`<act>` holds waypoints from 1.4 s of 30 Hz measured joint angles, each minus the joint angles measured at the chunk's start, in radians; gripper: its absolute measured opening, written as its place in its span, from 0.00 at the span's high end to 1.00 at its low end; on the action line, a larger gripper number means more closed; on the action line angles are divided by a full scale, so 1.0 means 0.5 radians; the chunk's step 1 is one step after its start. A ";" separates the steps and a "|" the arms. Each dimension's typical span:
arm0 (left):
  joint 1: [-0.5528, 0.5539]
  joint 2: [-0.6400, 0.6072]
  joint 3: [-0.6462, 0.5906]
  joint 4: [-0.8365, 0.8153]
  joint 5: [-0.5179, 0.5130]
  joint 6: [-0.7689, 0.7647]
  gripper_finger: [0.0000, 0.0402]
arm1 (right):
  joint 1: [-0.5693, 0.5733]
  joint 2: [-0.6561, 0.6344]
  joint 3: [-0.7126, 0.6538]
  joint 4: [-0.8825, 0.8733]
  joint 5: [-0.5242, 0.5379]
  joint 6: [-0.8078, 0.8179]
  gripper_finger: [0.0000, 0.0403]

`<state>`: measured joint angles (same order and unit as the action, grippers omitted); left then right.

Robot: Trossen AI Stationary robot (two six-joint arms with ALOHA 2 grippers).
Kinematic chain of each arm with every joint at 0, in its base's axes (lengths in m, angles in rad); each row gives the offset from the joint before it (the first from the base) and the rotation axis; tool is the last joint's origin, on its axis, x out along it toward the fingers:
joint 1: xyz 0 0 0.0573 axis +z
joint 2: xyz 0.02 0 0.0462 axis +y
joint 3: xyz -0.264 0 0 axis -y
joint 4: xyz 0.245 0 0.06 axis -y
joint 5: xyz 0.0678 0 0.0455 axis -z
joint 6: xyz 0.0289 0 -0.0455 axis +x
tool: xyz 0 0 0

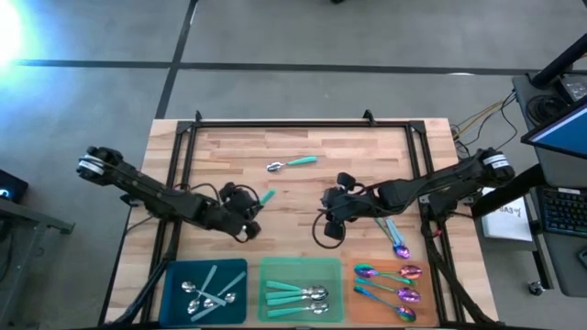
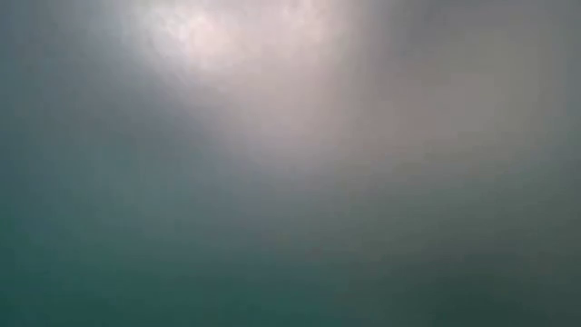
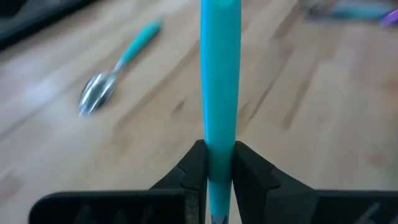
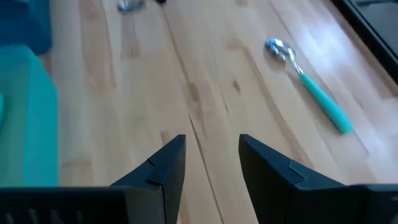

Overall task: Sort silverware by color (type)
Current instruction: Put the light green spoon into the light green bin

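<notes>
Left pincer (image 3: 221, 168) is pinching a teal-handled spoon (image 3: 220, 74) by the handle, over the bench (image 1: 367, 151) left of centre, above the blue tray (image 1: 174, 275). In the high view only the teal handle tip shows, sticking out past the pincer. Bowl end is hidden under the fingers, so I can't tell how it's oriented.

Right pincer (image 4: 211, 162) is spread, nothing between the fingers, hovering over bare bench near centre, just above the green tray (image 1: 275, 268).

Loose on the bench: one teal spoon (image 1: 292, 164) further back toward the middle, and one pale-handled piece and one iridescent spoon with a purple bowl (image 1: 396, 238) lying together just above the orange tray (image 1: 431, 275), right beside the right arm.

Trays: blue holds pale blue-handled spoons, green holds teal ones, orange holds the iridescent ones. Looks mostly sorted.

Handling call: these look light, stiff and thin, and lie flat on wood. Polished bowls likely slippery, so grip the handle mid-length, across its narrow width. An off-centre grip probably lets the spoon pivot in the fingers. The held one presumably belongs in the green tray.

Low view is washed out, no use.
</notes>
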<state>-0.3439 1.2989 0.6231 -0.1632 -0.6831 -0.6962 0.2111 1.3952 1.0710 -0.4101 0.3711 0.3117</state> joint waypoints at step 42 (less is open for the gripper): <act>-0.004 0.234 0.446 1.035 0.017 1.188 0.92 | -0.046 0.079 0.001 1.277 -0.059 -0.398 0.84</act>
<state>-0.3458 1.4160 0.8463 0.3545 -0.6749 -0.1020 0.1879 1.4345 1.0714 0.2284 0.3416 0.1130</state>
